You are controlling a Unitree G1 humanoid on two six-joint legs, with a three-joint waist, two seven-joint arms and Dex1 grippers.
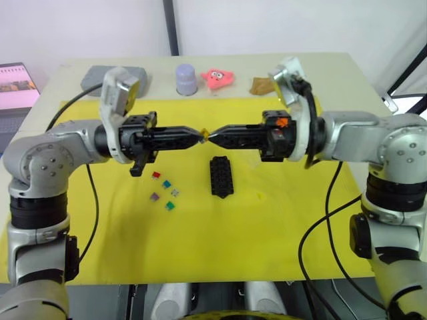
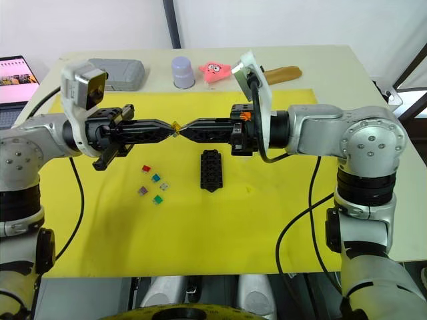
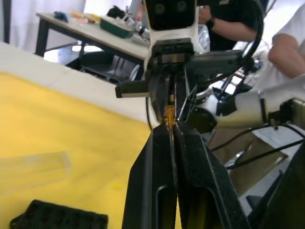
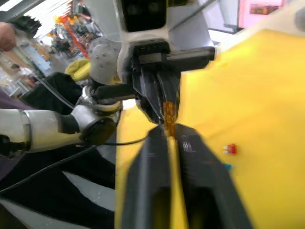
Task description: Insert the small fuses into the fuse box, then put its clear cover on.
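Note:
My left gripper (image 1: 201,135) and right gripper (image 1: 213,138) meet tip to tip in the air above the yellow mat (image 1: 267,227). A tiny tan fuse (image 1: 203,131) sits between the two tips, and both pairs of fingers are shut on it (image 3: 169,116). The black fuse box (image 1: 221,176) lies on the mat just below and nearer me. Several small fuses lie loose to its left: red (image 1: 156,175), teal (image 1: 166,182), grey (image 1: 175,192), purple (image 1: 155,197) and green (image 1: 170,207). The clear cover (image 3: 33,169) lies on the mat near the fuse box (image 3: 57,217).
Along the table's far edge stand a grey rounded case (image 1: 100,77), a lilac cup (image 1: 186,79), a pink toy (image 1: 217,77) and a brown object (image 1: 261,85). A laptop (image 1: 17,93) sits off the left side. People (image 3: 286,47) are beyond the table.

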